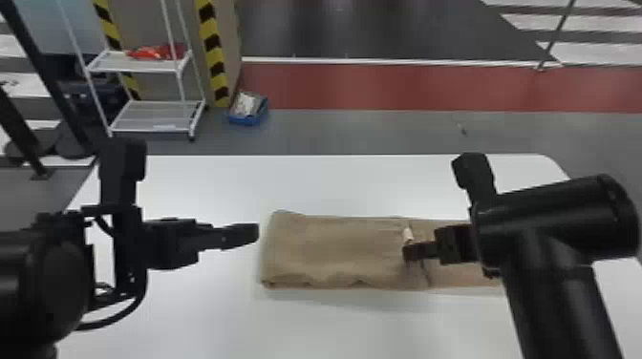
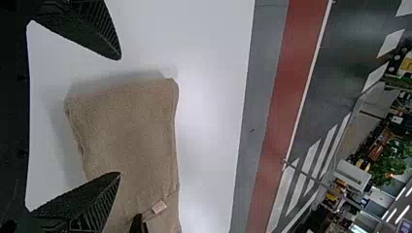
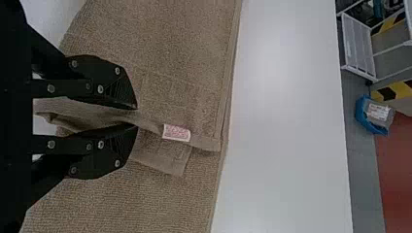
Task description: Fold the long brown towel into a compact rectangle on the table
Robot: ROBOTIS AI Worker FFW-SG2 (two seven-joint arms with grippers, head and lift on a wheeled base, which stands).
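The brown towel (image 1: 329,250) lies folded over on the white table (image 1: 334,184), its doubled end toward my left and the edge of its upper layer crossing it near my right arm. My right arm covers much of the lower layer's right part in the head view, so I cannot tell where the towel ends on that side. The left wrist view cuts the towel off as well. A small pale label (image 1: 407,235) sits on the upper layer's edge.

My right gripper (image 1: 406,252) is closed on that edge beside the label; in the right wrist view its fingertips (image 3: 132,105) nearly meet, with a gathered ridge of cloth pinched between them. My left gripper (image 1: 257,232) is just off the doubled end, and in the left wrist view its fingers (image 2: 97,29) stand wide apart with nothing between them.

On the floor past the table, a blue bin (image 1: 246,120) holds pale and greyish contents (image 1: 245,103) that I cannot make out. Left of it, a white rack (image 1: 153,129) carries a red bundle (image 1: 153,52) on its upper shelf; I cannot tell what that bundle is.
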